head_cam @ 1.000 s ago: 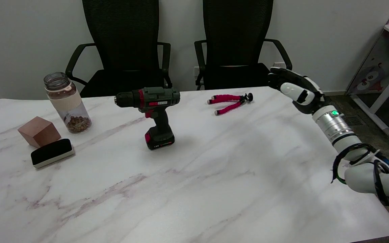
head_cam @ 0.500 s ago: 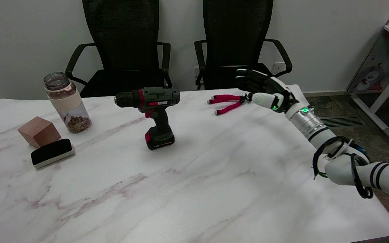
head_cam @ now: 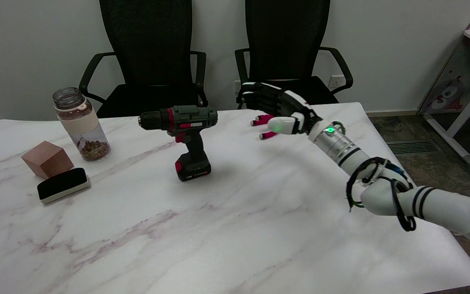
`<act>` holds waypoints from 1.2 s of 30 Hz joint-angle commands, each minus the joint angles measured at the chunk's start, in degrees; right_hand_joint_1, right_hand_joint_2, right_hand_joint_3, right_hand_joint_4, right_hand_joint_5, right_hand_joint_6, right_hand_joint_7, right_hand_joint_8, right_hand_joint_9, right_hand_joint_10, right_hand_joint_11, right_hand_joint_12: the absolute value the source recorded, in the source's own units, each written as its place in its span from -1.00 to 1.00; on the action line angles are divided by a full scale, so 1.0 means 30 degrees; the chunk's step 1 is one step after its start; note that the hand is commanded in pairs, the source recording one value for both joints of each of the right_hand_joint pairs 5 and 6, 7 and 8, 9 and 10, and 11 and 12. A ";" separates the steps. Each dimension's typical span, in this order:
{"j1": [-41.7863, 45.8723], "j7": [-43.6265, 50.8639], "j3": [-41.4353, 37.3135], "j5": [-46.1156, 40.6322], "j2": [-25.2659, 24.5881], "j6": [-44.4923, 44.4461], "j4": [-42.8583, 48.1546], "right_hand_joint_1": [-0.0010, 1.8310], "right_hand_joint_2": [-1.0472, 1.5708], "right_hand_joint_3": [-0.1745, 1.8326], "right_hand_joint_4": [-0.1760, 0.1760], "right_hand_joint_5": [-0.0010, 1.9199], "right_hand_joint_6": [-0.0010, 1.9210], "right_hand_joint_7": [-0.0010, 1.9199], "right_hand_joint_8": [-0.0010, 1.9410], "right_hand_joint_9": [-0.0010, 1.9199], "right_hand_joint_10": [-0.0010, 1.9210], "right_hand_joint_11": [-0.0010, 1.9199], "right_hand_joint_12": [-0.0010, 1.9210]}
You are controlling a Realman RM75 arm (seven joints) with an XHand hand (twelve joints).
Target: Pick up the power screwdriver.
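**A:** Why does the power screwdriver [head_cam: 184, 136] stand up in the middle of the table [head_cam: 235, 228]?

**B:** It sits on its flat black battery, so the grip is easy to grab. The label is too small to read.

**A:** And the right hand [head_cam: 278, 109]?

**B:** Off to its right, in the air, fingers spread, holding nothing.

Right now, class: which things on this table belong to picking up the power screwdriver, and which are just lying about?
Job:
power screwdriver
right hand, open, apart from it

Lying about:
jar
wooden block
eraser
pink tripod
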State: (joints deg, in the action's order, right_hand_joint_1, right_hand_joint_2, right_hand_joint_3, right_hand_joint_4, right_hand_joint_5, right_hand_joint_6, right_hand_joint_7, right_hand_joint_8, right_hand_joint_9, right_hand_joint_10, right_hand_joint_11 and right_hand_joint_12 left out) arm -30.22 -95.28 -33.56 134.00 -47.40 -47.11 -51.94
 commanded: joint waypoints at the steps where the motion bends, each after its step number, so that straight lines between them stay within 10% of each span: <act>1: -0.3190 -0.0028 0.1372 0.3463 -0.5449 0.0970 0.2988 0.01 -0.58 0.15 0.89 -0.64 -0.64 -0.64 -0.64 -0.64 -0.64 -0.67 -0.67; 36: -0.3862 -0.0321 0.1255 0.2706 -0.8918 0.2479 0.8875 -0.01 -0.80 0.07 1.00 -0.83 -0.83 -0.83 -0.84 -0.78 -0.78 -0.88 -0.88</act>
State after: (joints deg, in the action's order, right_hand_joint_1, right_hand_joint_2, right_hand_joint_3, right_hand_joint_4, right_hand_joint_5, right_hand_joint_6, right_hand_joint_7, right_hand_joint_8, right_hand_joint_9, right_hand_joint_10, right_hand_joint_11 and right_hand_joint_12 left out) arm -42.29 -95.91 -30.05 142.36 -69.47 -41.54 -30.10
